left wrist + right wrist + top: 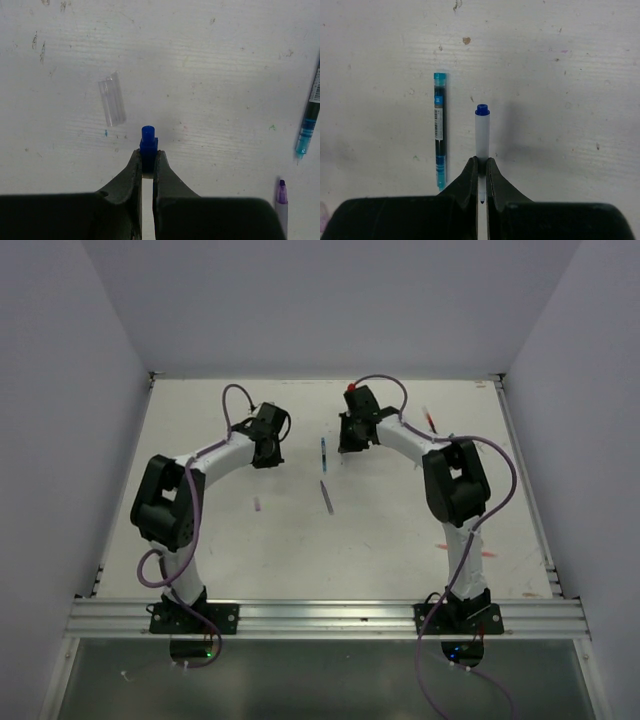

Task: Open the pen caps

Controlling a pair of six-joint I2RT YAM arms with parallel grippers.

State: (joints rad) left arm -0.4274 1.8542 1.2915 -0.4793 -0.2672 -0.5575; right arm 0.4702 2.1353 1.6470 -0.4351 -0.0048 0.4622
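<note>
Left gripper [148, 161] pinches a blue cap [148, 141] between its fingertips. Right gripper [482, 169] is pressed onto a white pen [482, 132] with a blue end, which points away from the wrist camera. Just beside this pen, on its left, a teal pen [439, 131] lies flat on the table [570, 75]. A clear cap [112, 99] lies near the blue cap, not touching it. A purple pen [281, 197] lies well apart, at the right.
</note>
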